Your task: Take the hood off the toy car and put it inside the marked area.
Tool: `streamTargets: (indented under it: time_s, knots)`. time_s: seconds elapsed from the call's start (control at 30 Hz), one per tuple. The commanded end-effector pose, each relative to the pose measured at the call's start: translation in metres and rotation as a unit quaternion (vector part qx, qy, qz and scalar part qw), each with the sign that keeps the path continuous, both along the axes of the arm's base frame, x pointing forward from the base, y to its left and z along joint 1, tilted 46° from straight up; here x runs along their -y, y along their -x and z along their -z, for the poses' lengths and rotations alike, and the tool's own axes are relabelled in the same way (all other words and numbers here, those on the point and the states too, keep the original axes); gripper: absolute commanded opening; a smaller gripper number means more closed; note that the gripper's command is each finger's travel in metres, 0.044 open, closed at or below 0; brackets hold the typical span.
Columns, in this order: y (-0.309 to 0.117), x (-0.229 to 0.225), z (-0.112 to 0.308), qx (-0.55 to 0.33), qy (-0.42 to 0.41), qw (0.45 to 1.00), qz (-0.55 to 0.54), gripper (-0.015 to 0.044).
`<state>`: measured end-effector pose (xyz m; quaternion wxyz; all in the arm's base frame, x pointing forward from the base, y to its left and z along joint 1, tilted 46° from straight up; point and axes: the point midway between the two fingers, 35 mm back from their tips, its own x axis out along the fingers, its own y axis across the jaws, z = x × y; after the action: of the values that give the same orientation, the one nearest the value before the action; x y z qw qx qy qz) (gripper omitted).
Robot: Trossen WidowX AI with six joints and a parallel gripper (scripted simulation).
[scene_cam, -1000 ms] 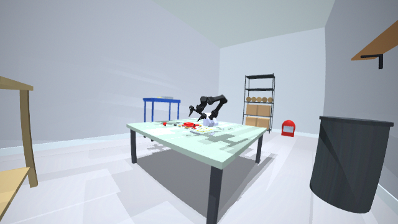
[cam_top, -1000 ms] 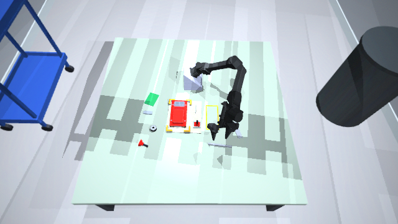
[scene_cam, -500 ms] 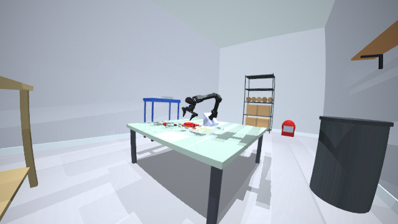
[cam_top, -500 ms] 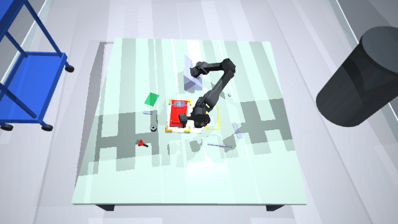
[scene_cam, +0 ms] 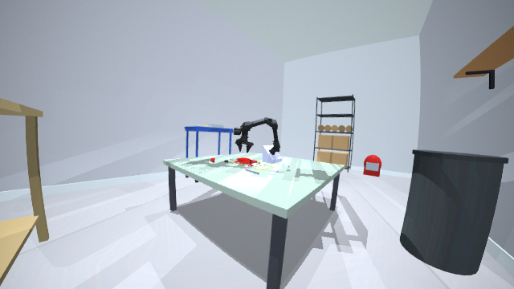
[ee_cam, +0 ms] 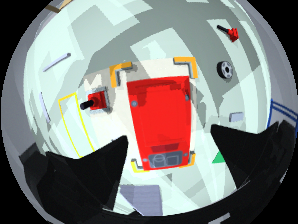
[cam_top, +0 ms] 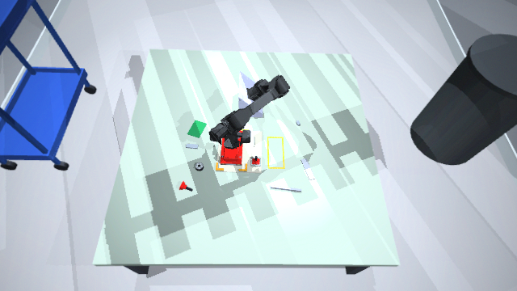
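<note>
The red toy car (cam_top: 231,157) (ee_cam: 160,112) lies between corner brackets on a white board (cam_top: 258,139) (ee_cam: 111,130). A grey panel (ee_cam: 167,159) with round and square shapes is at one end of it. I cannot tell for certain where the hood's edges run. The marked area (cam_top: 275,137) (ee_cam: 68,97) is a yellow outline beside the board, with nothing seen inside it. My gripper (scene_cam: 244,150) (ee_cam: 171,134) is open and empty, pointing down above the car, its fingers spread wider than the car. In the top view the arm hides the car's far end.
A red and black part (cam_top: 255,161) (ee_cam: 98,101) stands on the board between car and outline. A wheel (cam_top: 199,166) (ee_cam: 226,70), a red and black piece (cam_top: 182,186) (ee_cam: 233,34) and a green block (cam_top: 197,128) lie on the car's other side. A grey rod (cam_top: 286,189) lies near the outline.
</note>
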<state>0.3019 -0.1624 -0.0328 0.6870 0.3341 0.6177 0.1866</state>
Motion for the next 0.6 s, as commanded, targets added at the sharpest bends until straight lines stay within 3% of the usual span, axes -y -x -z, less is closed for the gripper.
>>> streamTargets:
  time_s: [0.0, 0.57]
  knots:
    - [0.0027, -0.0032, 0.0004, 0.0, -0.014, 1.0, -0.005, 0.044]
    - [0.0005, -0.0097, 0.0075, 0.0, -0.014, 1.0, -0.005, 0.044]
